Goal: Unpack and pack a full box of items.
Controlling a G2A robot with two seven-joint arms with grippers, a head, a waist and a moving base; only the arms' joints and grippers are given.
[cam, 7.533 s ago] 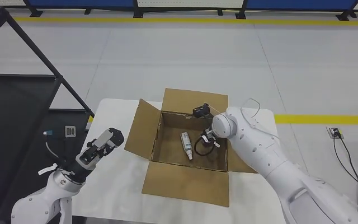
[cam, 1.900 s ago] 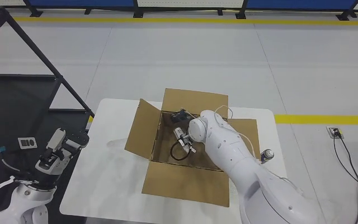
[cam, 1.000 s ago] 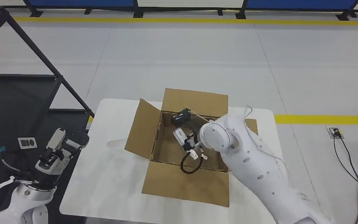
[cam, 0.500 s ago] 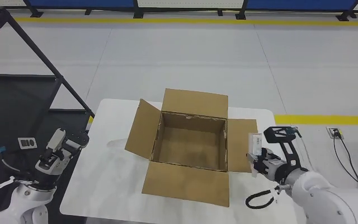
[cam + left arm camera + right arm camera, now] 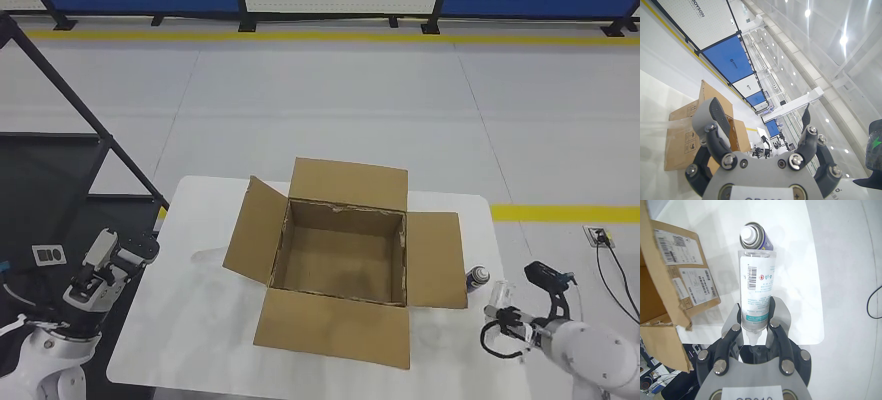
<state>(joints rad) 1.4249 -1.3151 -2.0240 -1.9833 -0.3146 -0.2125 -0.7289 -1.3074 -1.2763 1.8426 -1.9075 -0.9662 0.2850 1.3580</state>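
Tube [image 5: 757,279] clamped in right claw [image 5: 755,308], near can [image 5: 757,237].
Lowered carelessly, it may topple the can; left claw [image 5: 761,111] gapes apart.

Matt cardboard box [image 5: 330,325], glossy clear plastic tube [image 5: 756,283], shiny metal spray can [image 5: 758,238]

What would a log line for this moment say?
right gripper: shut on bottle, near can | left gripper: open, holding nothing | box: open, empty
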